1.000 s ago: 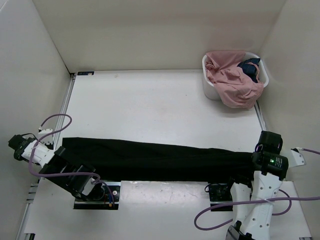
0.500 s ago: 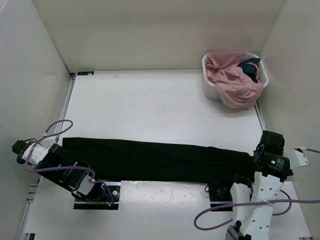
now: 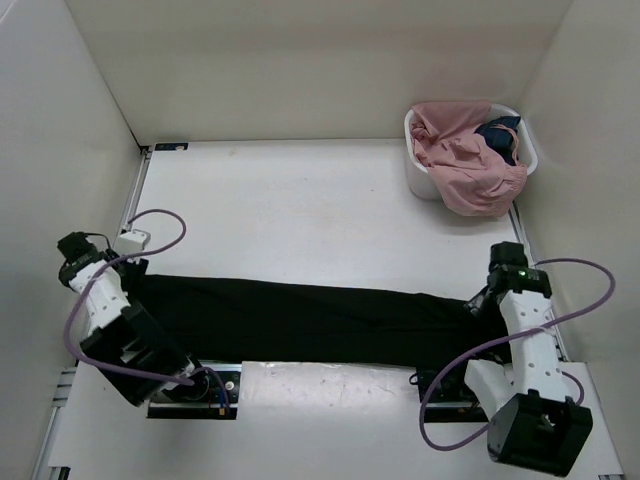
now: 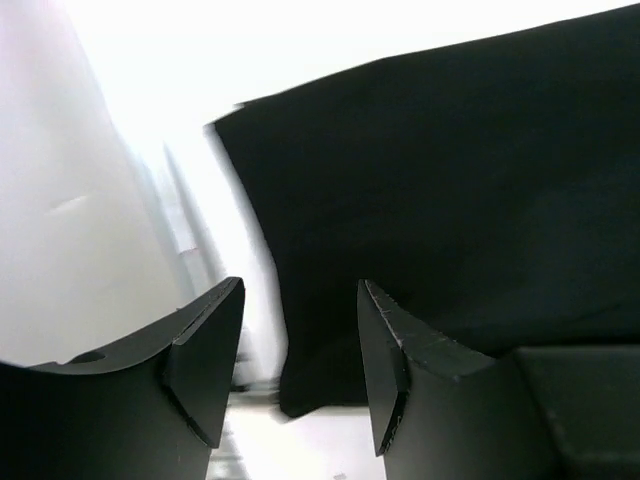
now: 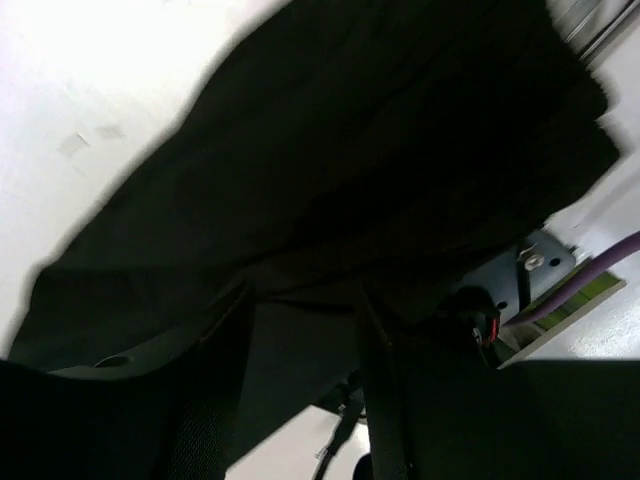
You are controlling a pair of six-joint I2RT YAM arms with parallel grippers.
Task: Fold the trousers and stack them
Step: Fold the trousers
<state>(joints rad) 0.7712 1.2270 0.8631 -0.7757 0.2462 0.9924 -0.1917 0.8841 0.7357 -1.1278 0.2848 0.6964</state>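
Top external view: black trousers (image 3: pixel 300 322) lengthwise left-to-right across bench (image 3: pixel 300 200), an end beside each arm; left fingers (image 4: pixel 205 350), right fingers (image 5: pixel 215 390) apart, gripping nothing.

Top camera looks steeply down over the whole white table (image 3: pixel 300 200). Both wrist cameras sit close over opposite ends of the long black soft-fabric trousers (image 3: pixel 300 320), common to all views.

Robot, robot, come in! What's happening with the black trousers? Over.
Left gripper, right gripper: jaws open, empty. Trousers flat, one long strip between them. Nothing lying on them; laundry basket far right, well apart.
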